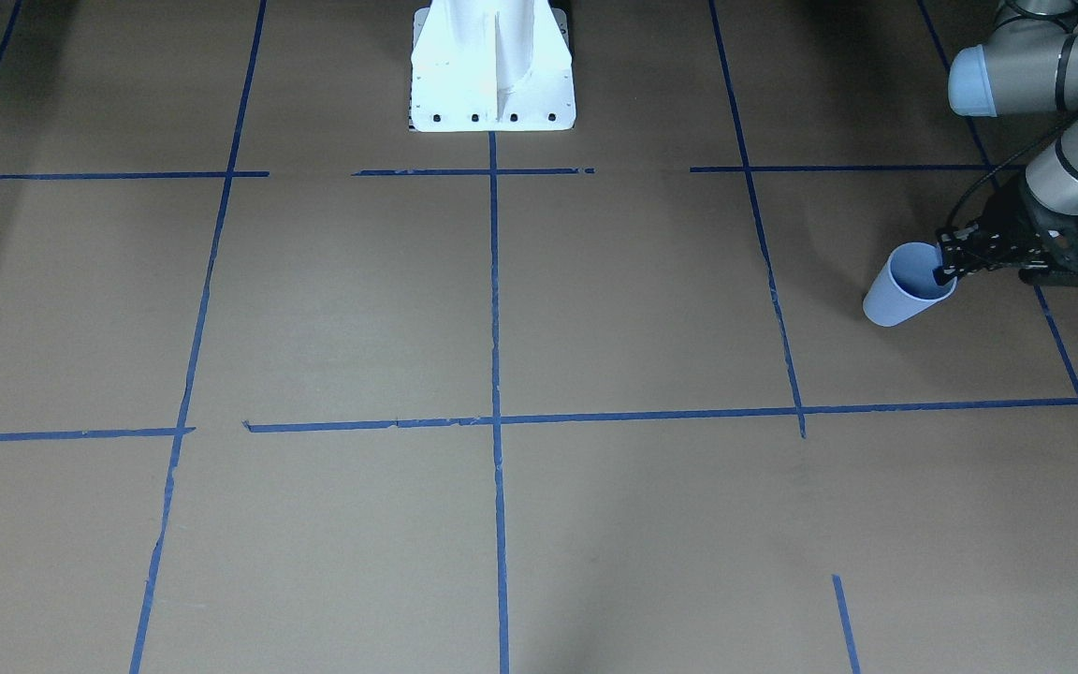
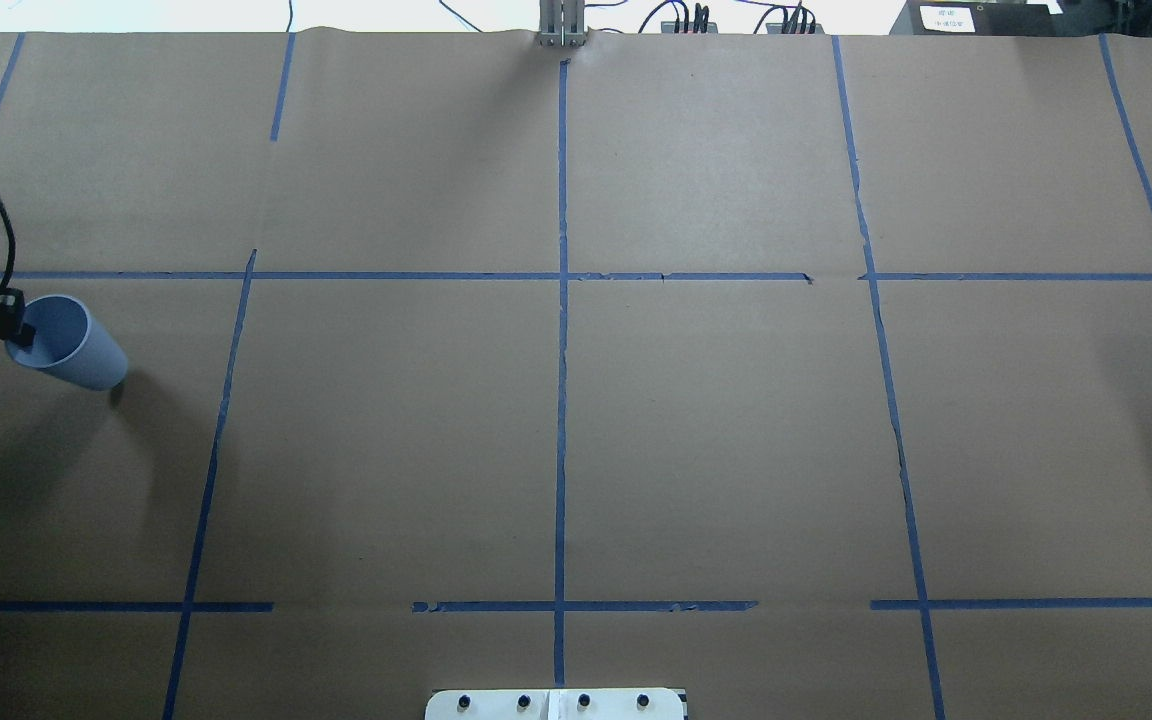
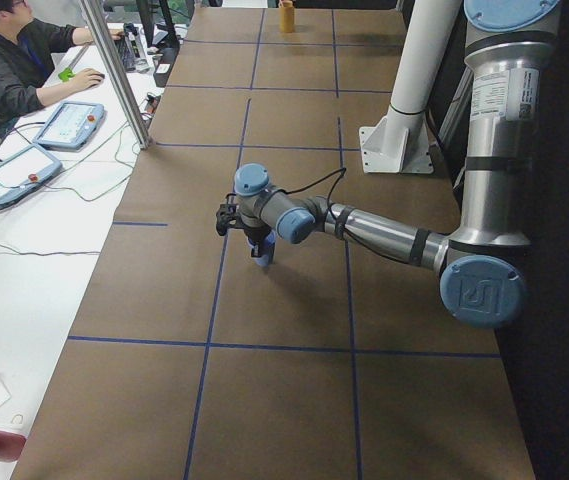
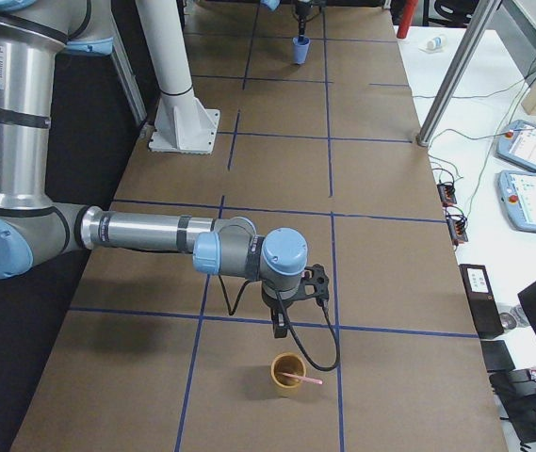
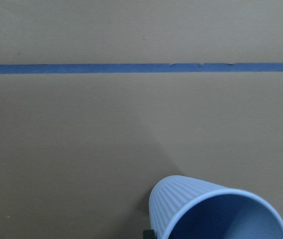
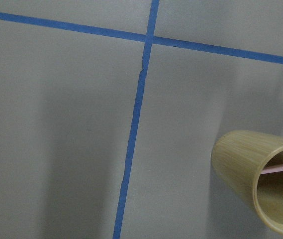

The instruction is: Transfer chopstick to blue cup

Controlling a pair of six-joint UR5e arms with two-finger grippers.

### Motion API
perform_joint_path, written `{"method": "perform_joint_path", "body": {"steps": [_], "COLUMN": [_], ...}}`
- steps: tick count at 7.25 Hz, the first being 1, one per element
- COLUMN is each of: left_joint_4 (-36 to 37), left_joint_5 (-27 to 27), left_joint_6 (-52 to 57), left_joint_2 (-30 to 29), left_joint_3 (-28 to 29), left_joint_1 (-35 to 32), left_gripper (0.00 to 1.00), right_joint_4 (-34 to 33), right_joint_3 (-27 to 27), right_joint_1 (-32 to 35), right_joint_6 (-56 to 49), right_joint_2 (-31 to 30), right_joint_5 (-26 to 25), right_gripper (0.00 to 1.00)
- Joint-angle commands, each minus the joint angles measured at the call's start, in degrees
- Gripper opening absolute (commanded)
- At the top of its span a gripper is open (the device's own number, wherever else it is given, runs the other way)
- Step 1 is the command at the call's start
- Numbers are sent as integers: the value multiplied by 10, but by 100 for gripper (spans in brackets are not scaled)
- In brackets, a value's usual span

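Progress looks slim to me: the chopstick [image 4: 298, 379] lies slanted in a tan cup [image 4: 288, 374] at the table's [image 2: 716, 450] end on the robot's right, its pink tip poking past the rim, while the blue cup [image 1: 909, 285] sits at the opposite end, well apart from it. The left gripper [image 1: 949, 262] reads as pinched onto the blue cup's rim, one finger inside and one outside the wall, with the cup leaning a little; I cannot say whether its base rests on the paper or hangs just above it. The right gripper [image 4: 279, 325] hangs close above and beside the tan cup, but it shows only in the side camera, so I cannot tell whether its fingers are spread or closed, and I see nothing between them. My reading is that the cup is secured and everything else remains: grasping the stick, bringing stick and cup together, and dropping it in.
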Motion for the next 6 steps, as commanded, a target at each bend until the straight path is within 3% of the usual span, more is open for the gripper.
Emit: {"method": "perform_joint_path", "body": {"steps": [1,2,4,6], "left_joint_4": [127,133,133,130], "left_joint_5": [-1,14,93,114], "left_joint_6": [-65,-125,-246,-267], "left_joint_2": [-144,-217,-352,-431], "left_joint_3": [-23,-10,60,129], "left_joint_1": [25,76,175,208], "left_gripper": [0,0,0,0], "right_joint_4": [-1,-1,-1,-2], "right_joint_3": [-1,-2,-3,-3], "right_joint_1": [-3,-5,-6,-6], "right_joint_6": [1,2,2,3], "right_joint_2": [0,0,0,0], "right_joint_5": [1,2,2,2], "right_gripper": [100,100,100,100]}}
